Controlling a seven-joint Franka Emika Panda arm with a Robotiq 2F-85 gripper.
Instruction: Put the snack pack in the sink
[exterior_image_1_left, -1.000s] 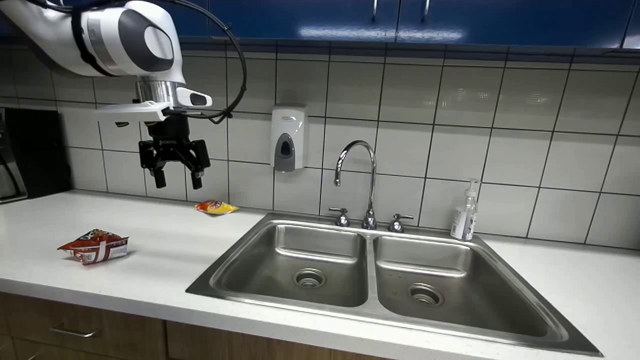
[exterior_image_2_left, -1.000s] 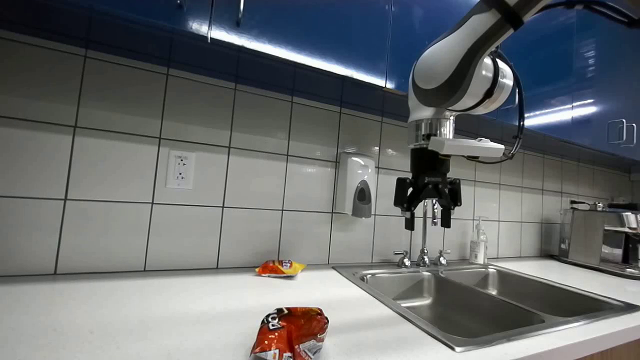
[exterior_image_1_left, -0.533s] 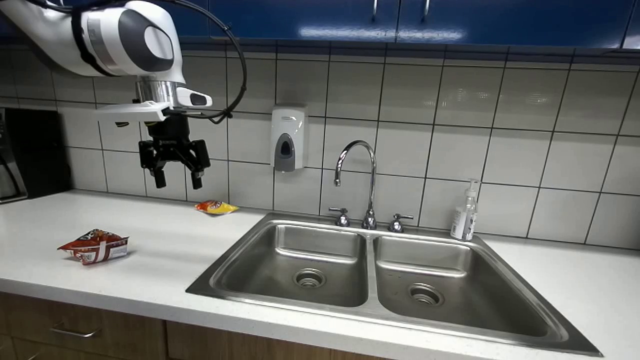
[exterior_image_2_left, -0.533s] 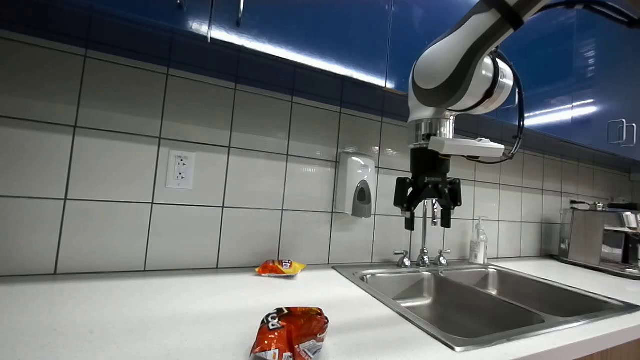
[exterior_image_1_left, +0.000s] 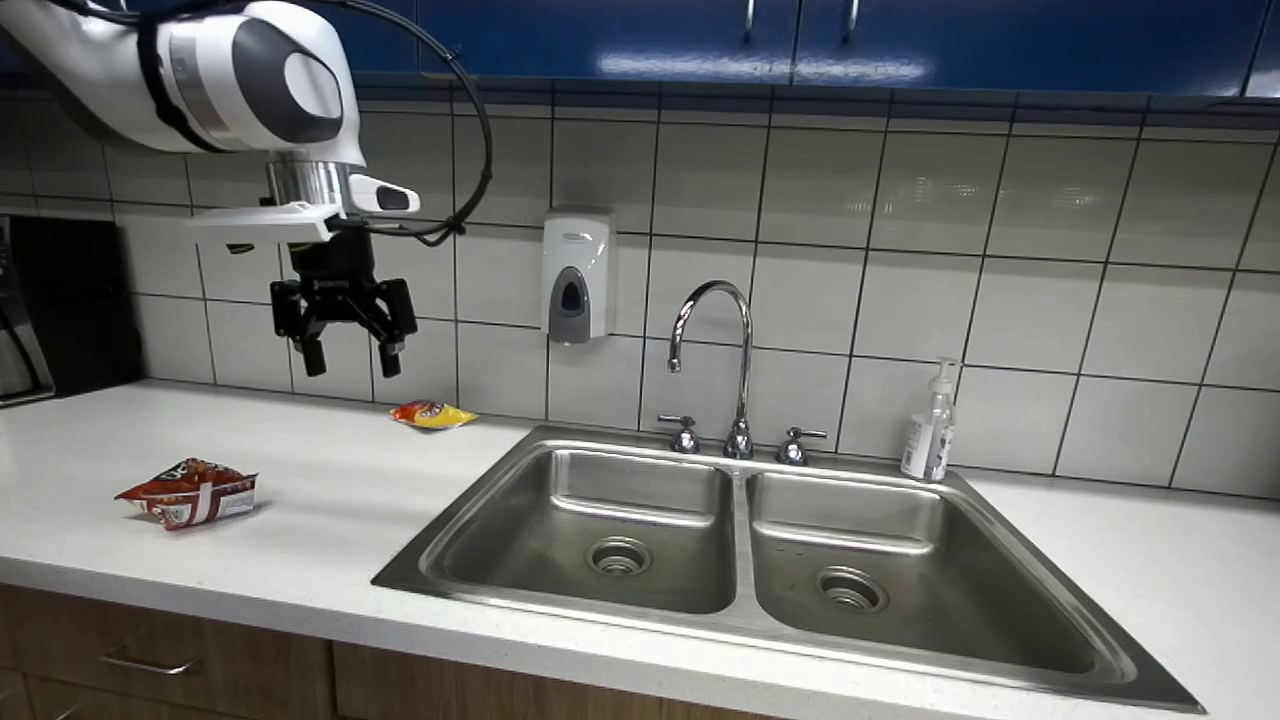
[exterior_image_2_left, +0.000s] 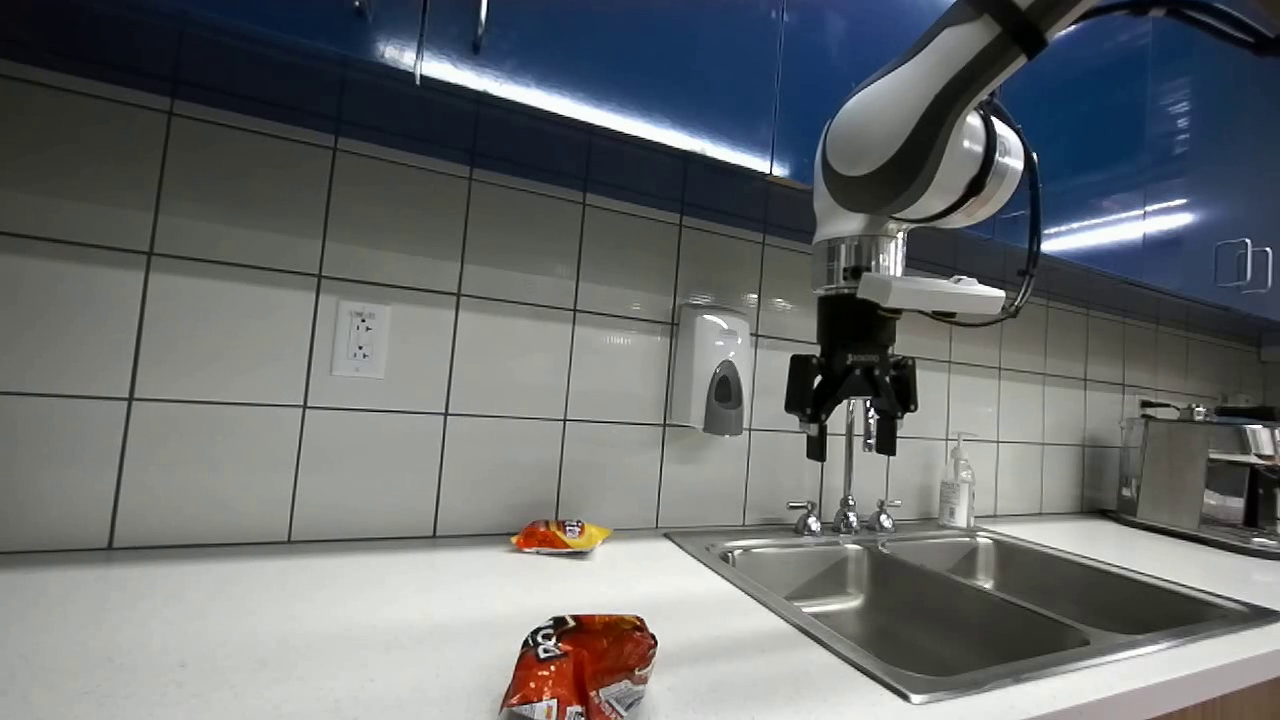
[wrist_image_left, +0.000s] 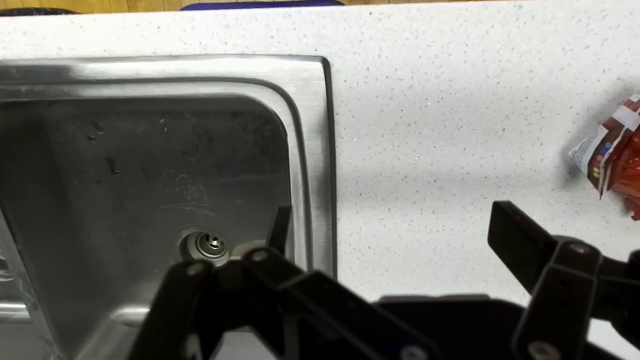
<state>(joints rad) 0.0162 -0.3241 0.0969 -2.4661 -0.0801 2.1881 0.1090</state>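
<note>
The snack pack, a dark red crinkly packet with white markings, lies on the white counter left of the sink in an exterior view (exterior_image_1_left: 195, 495). It also shows at the front in an exterior view (exterior_image_2_left: 580, 665) and is cut off at the right edge of the wrist view (wrist_image_left: 627, 165). The steel double sink shows in both exterior views (exterior_image_1_left: 735, 608) (exterior_image_2_left: 1000, 673), and one basin's corner shows in the wrist view (wrist_image_left: 317, 175). My gripper is open and empty, high above the counter, in both exterior views (exterior_image_1_left: 351, 365) (exterior_image_2_left: 851, 448) and the wrist view (wrist_image_left: 392, 220).
A small yellow-and-red packet (exterior_image_1_left: 432, 414) lies by the tiled wall. A chrome gooseneck faucet (exterior_image_1_left: 745, 370) rises behind the sink. A soap dispenser (exterior_image_1_left: 577, 275) hangs on the wall, and a pump bottle (exterior_image_1_left: 930, 430) stands at the sink's back right corner.
The arm and open gripper have shifted slightly to the left in both exterior views within the last half second. The snack pack has not moved.
</note>
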